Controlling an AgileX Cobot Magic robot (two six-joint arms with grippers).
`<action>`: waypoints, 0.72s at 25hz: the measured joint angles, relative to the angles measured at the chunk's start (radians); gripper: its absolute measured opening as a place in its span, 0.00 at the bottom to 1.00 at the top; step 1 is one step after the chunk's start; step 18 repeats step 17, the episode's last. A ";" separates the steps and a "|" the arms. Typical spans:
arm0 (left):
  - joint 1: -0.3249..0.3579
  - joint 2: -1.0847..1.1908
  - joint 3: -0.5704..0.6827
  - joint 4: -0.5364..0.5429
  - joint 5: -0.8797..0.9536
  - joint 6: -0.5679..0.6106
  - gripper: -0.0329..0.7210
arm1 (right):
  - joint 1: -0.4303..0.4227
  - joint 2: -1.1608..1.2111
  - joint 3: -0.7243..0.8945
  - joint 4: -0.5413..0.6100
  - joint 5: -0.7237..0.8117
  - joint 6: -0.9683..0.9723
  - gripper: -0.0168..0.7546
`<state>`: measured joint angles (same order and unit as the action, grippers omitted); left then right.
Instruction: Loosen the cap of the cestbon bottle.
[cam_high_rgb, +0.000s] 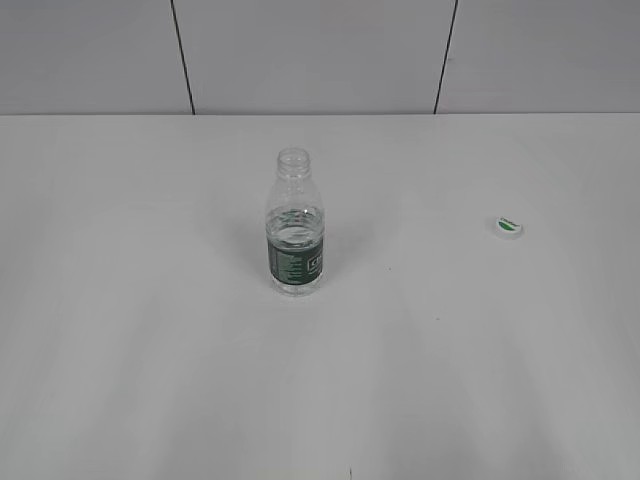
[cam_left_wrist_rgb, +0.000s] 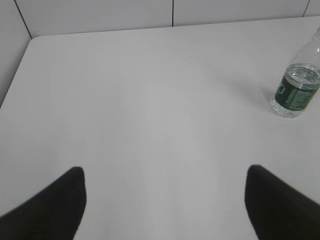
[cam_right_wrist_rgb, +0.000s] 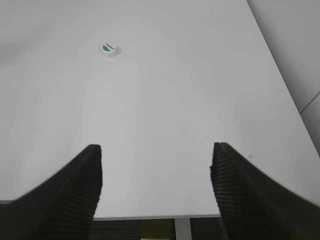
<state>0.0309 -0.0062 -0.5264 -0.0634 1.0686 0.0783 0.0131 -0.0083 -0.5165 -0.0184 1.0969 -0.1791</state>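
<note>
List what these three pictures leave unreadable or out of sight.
- Lettering on the cap: too small in the exterior and right wrist views.
- White print on the cestbon bottle label: blurred in every view.
- Bottle neck: cut off by the left wrist frame's right edge.
- Both arms: absent from the exterior view.

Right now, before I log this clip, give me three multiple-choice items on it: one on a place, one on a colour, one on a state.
1. Where is the cap?
A. on the bottle's neck
B. on the table, right of the bottle
C. in the right tool

2. What colour is the label on the cestbon bottle?
A. dark green
B. red
C. blue

3. How is the left tool?
A. shut on the bottle
B. shut on the cap
C. open and empty

Answers:
1 B: the cap lies alone on the table.
2 A: a green band wraps its lower body.
3 C: its fingers are spread over bare table.
</note>
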 joint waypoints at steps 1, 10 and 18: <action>0.000 0.000 0.000 0.000 0.000 0.000 0.83 | 0.000 0.000 0.000 0.002 0.000 0.001 0.70; 0.000 0.000 0.000 0.000 0.000 0.000 0.83 | 0.000 0.000 0.000 0.004 -0.001 0.002 0.70; 0.000 0.000 0.000 0.000 0.000 0.000 0.83 | 0.000 0.000 0.000 0.005 -0.001 0.003 0.70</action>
